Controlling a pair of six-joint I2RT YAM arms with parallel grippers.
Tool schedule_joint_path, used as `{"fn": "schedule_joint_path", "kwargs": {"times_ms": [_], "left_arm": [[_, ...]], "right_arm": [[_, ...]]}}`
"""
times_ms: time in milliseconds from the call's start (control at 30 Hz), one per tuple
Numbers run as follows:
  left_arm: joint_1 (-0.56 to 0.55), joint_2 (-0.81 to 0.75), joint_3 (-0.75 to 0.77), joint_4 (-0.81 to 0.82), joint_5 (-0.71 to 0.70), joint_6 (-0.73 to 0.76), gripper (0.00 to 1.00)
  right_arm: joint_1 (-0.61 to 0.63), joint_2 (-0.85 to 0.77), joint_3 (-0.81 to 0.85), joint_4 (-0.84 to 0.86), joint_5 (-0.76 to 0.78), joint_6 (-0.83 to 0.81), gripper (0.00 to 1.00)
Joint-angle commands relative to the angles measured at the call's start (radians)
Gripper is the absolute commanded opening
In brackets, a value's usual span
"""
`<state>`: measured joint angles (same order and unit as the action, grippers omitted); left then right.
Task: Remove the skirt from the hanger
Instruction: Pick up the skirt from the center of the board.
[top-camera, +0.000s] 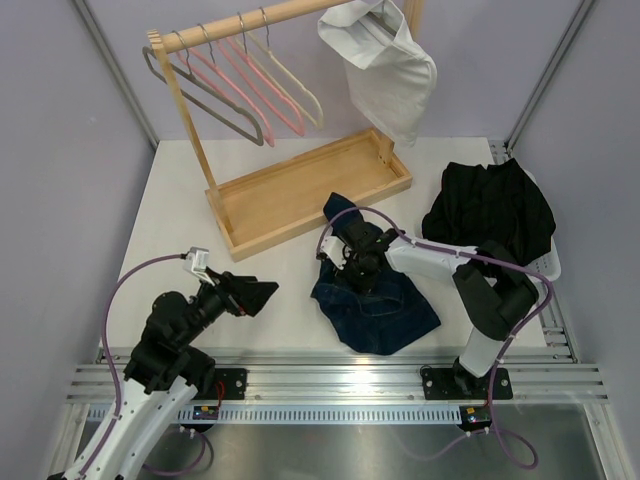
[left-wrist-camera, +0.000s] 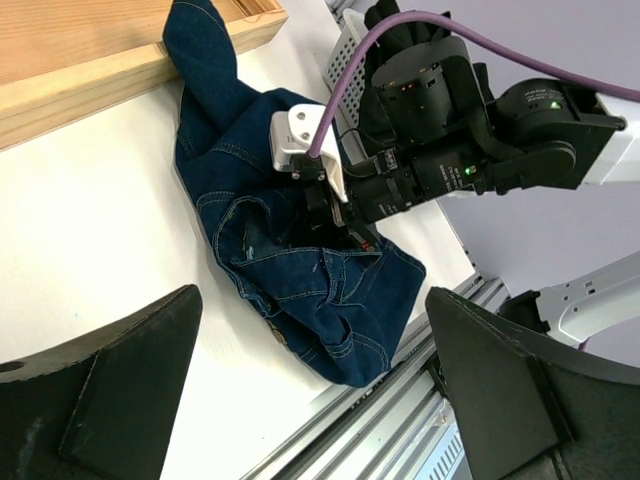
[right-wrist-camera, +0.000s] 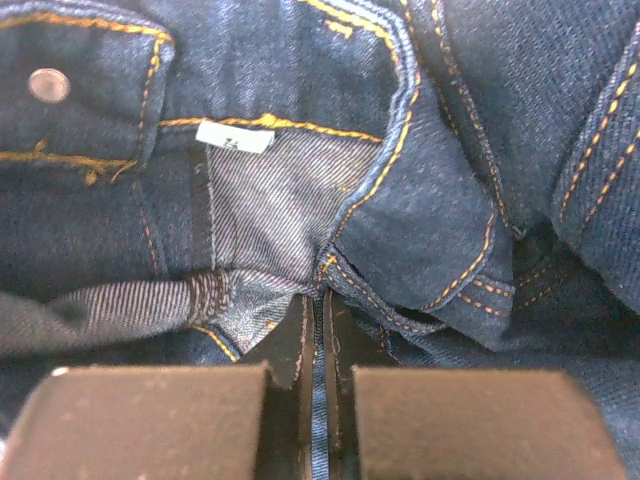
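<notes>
A white garment, which I take for the skirt, hangs at the right end of the wooden rail; its hanger is hidden under the cloth. On the table lies a crumpled dark blue denim garment. My right gripper points down into it and is shut on a fold of denim near the waistband seam. My left gripper hovers open over the table left of the denim, nothing between its fingers.
The wooden rack's tray base stands at the back, with several empty pink, grey and cream hangers on the rail. A black garment fills a white basket at the right. Metal rails run along the near edge.
</notes>
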<state>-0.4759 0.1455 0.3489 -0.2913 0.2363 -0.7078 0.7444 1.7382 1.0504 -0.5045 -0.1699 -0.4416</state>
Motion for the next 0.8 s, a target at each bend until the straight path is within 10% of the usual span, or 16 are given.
{"fn": "schedule_joint_path", "kwargs": {"times_ms": [0, 767], "left_arm": [[0.005, -0.026, 0.007, 0.006, -0.003, 0.008, 0.99], [0.003, 0.006, 0.019, 0.037, 0.001, 0.007, 0.99]], "right_arm": [[-0.002, -0.038, 0.039, -0.083, -0.034, -0.031, 0.00], [-0.572, -0.619, 0.649, -0.232, -0.312, -0.008, 0.00]]}}
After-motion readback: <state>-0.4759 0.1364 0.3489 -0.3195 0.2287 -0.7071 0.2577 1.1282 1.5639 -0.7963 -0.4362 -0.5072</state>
